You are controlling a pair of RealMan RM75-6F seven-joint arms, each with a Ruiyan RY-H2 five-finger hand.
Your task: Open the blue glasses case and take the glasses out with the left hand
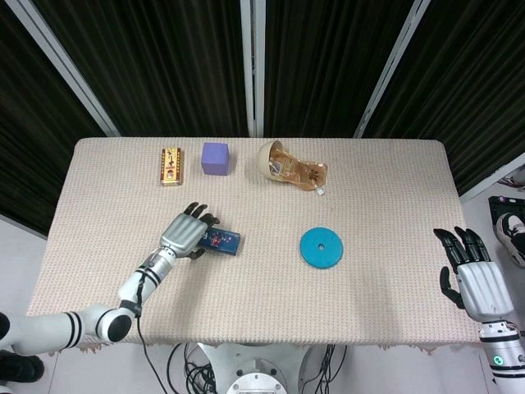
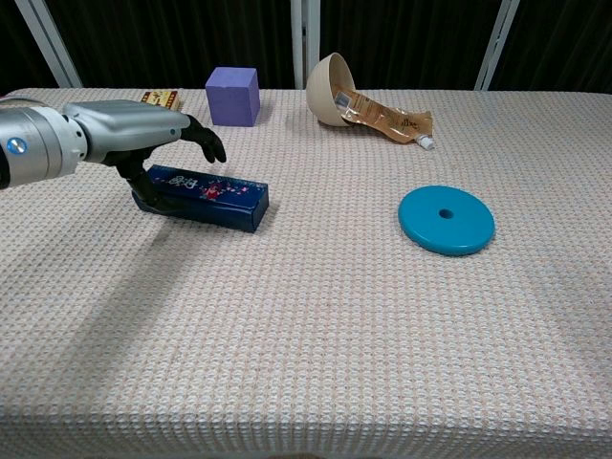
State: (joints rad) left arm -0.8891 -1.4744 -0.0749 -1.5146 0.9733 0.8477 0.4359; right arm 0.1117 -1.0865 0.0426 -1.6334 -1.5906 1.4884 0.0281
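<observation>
The blue glasses case [image 1: 221,241] [image 2: 212,193] lies closed on the table, left of centre, angled with its right end nearer the front. My left hand [image 1: 182,234] [image 2: 129,129] is over its left end, the thumb against the near side and the fingers curled in the air above the case, so it does not yet grip that end. The glasses are hidden inside. My right hand [image 1: 477,283] hangs off the table's right front corner with fingers apart and nothing in it; the chest view does not show it.
A teal disc [image 1: 321,247] [image 2: 446,219] lies right of the case. Along the back stand a purple cube [image 1: 215,158] [image 2: 233,96], a yellow-red box [image 1: 171,165] [image 2: 159,96], and a tipped beige bowl [image 1: 269,160] [image 2: 328,88] with a brown packet [image 1: 310,174] [image 2: 387,117].
</observation>
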